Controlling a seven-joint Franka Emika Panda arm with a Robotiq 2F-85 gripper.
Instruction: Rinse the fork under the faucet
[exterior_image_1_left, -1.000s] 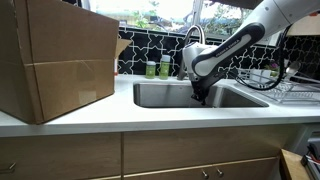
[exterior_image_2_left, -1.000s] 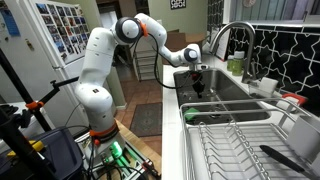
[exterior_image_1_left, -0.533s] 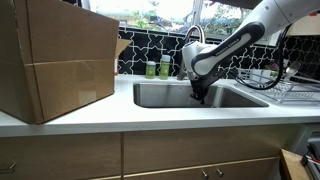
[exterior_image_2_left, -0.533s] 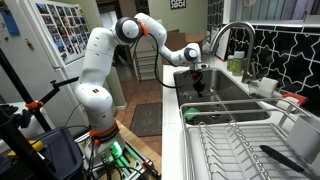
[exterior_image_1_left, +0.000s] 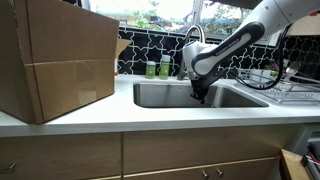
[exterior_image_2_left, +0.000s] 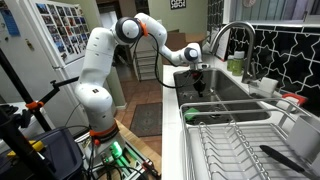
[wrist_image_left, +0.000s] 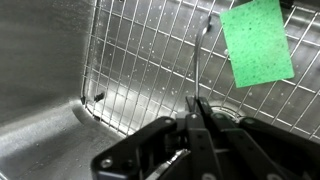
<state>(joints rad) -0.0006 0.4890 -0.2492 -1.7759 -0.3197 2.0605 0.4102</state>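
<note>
In the wrist view my gripper (wrist_image_left: 199, 107) is shut on the handle of a thin metal fork (wrist_image_left: 203, 55), which points away over the wire grid at the sink bottom toward a green sponge (wrist_image_left: 257, 42). In both exterior views the gripper (exterior_image_1_left: 199, 95) (exterior_image_2_left: 198, 82) reaches down into the steel sink (exterior_image_1_left: 160, 95) (exterior_image_2_left: 232, 102). The tall silver gooseneck faucet (exterior_image_1_left: 192, 38) (exterior_image_2_left: 232, 32) rises at the back of the sink, its spout above and behind the gripper. No running water shows.
A big cardboard box (exterior_image_1_left: 55, 60) stands on the counter beside the sink. Two small green bottles (exterior_image_1_left: 158, 68) sit behind the basin. A wire dish rack (exterior_image_1_left: 283, 88) (exterior_image_2_left: 245, 150) is on the other side. The sink drain (wrist_image_left: 225, 112) lies under the jaws.
</note>
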